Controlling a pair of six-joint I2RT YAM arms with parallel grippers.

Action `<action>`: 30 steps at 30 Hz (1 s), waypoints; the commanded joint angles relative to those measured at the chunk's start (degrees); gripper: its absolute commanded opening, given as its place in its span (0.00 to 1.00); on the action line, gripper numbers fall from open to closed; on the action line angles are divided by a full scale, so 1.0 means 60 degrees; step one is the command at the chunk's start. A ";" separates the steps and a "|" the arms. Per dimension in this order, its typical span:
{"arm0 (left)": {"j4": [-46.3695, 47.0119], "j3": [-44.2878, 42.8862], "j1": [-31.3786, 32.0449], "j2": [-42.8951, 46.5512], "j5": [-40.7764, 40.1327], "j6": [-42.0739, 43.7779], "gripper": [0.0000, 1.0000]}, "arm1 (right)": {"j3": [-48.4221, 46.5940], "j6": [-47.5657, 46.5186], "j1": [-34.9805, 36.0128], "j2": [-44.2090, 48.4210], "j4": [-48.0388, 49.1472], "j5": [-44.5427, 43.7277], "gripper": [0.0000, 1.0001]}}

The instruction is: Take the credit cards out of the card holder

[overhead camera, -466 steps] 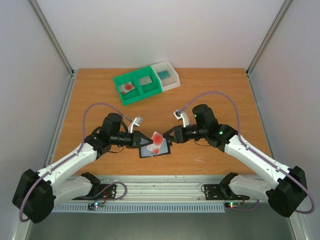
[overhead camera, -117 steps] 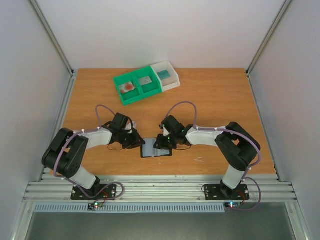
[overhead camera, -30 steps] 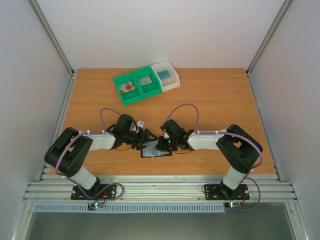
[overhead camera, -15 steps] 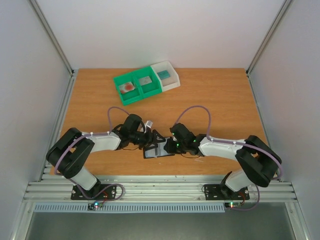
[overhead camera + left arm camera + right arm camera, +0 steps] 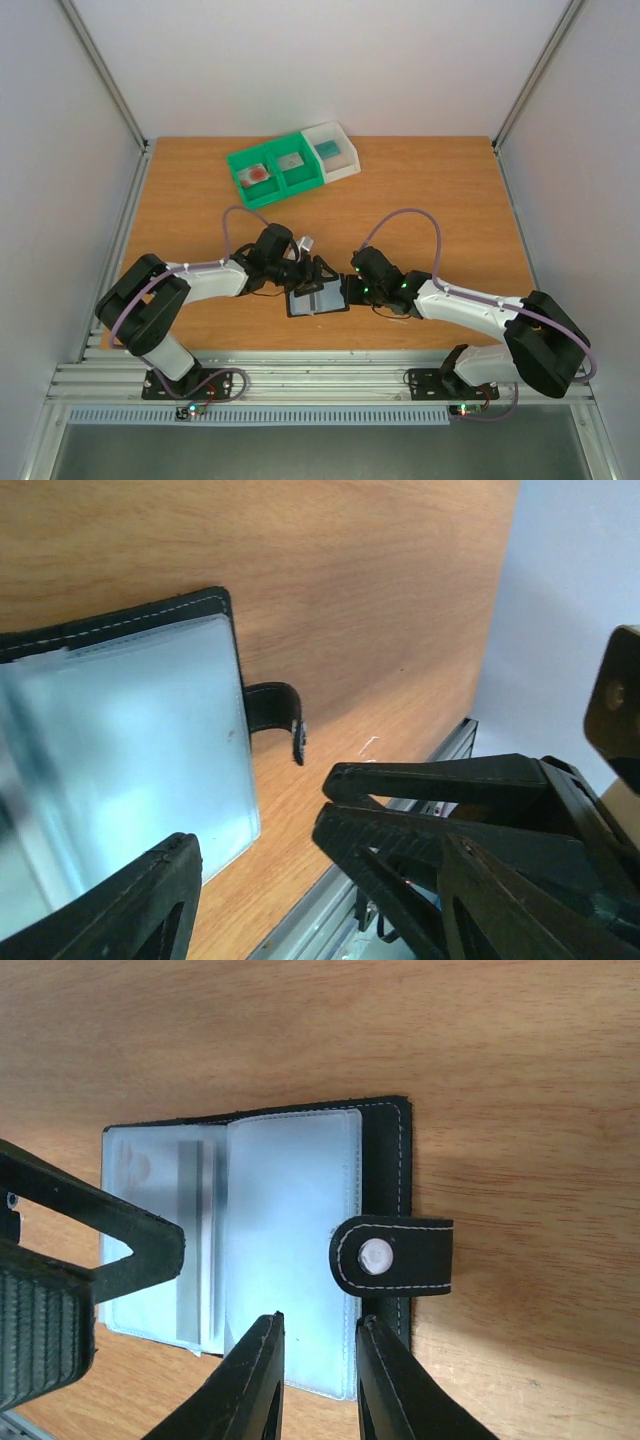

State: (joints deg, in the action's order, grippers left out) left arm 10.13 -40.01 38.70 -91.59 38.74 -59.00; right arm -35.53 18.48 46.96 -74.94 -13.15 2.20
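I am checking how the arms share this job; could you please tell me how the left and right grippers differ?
The left gripper has its jaws spread wide; the right gripper shows only a narrow gap. The left gripper is at the side of the card holder near the clasp tab; the right gripper is beside that tab. Both hang low over it with nothing gripped.

The left arm (image 5: 200,283) and right arm (image 5: 470,308) are both white shells with chunky black joints, and each drags a loopy purple cable (image 5: 228,222). Little green LEDs (image 5: 368,291) glow on the right one. The right gripper (image 5: 318,1328) has matte black tapered fingers (image 5: 255,1380).
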 commanded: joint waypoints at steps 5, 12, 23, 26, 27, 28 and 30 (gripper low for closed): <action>-0.0944 -0.0196 0.0000 0.0179 -0.0674 0.0792 0.65 | -0.0290 -0.0021 0.0069 -0.0163 0.0133 0.0092 0.23; -0.1635 0.0174 -0.0715 0.0798 -0.0978 0.1203 0.65 | -0.0699 -0.0115 0.0329 -0.0721 0.0653 0.0745 0.24; -0.2084 0.1076 -0.1663 0.1706 -0.1035 0.1431 0.66 | -0.1627 -0.0227 0.0827 -0.2247 0.1009 0.1212 0.24; -0.2082 0.1241 -0.1755 0.1780 -0.1068 0.1440 0.66 | -0.1774 -0.0237 0.0852 -0.2601 0.1063 0.1245 0.24; -0.2056 0.1289 -0.1769 0.1795 -0.1066 0.1440 0.66 | -0.1826 -0.0244 0.0853 -0.2723 0.1043 0.1243 0.24; -0.2031 0.1316 -0.1776 0.1806 -0.1066 0.1429 0.66 | -0.1874 -0.0259 0.0848 -0.2821 0.1035 0.1239 0.24; -0.1963 0.1371 -0.1776 0.1804 -0.1045 0.1418 0.66 | -0.1915 -0.0255 0.0845 -0.2978 0.1032 0.1238 0.24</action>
State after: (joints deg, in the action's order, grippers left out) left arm -2.48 -32.93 28.45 -81.87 32.88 -51.75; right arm -45.17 17.87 51.51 -91.15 -7.90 9.32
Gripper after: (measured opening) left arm 0.661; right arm 0.237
